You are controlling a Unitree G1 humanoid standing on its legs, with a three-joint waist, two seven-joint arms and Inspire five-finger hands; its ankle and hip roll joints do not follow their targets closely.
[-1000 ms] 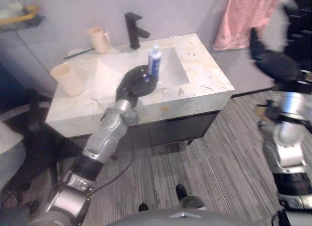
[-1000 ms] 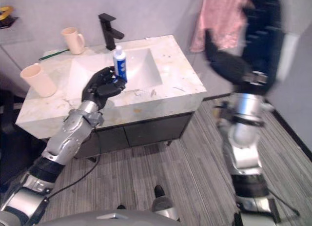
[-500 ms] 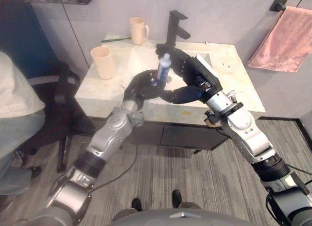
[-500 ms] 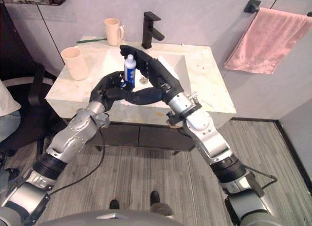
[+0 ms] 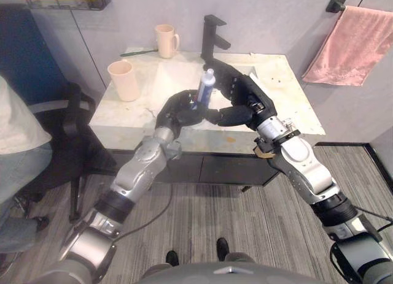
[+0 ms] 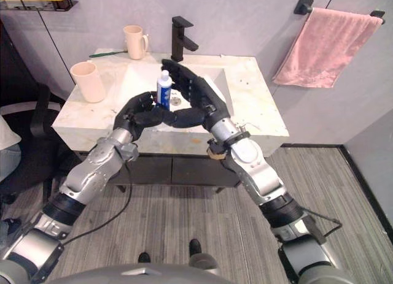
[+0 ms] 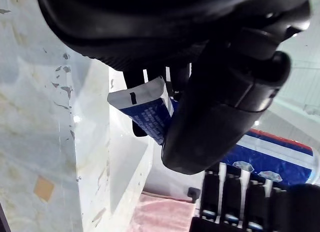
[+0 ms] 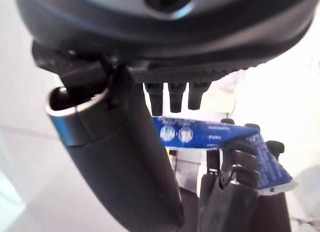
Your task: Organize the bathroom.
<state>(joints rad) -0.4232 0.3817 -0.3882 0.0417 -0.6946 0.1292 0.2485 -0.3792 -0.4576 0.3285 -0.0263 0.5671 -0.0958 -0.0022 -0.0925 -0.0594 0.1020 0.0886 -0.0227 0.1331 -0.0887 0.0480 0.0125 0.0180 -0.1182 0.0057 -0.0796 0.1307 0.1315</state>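
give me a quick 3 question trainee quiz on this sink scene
1. True or false: the left hand holds the tube upright over the sink.
2. Multiple choice: the pink towel is A) in the sink, B) hanging on a wall bar, C) on the floor.
3. Fill in: two ___ stand on the counter left of the tap.

Key:
1. True; the right hand is open beside it.
2. B
3. cups

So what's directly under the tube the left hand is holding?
The left hand grips the tube upright above the sink basin, drain just beside it. The right hand is open beside it. The hands cover the tube's lower end.
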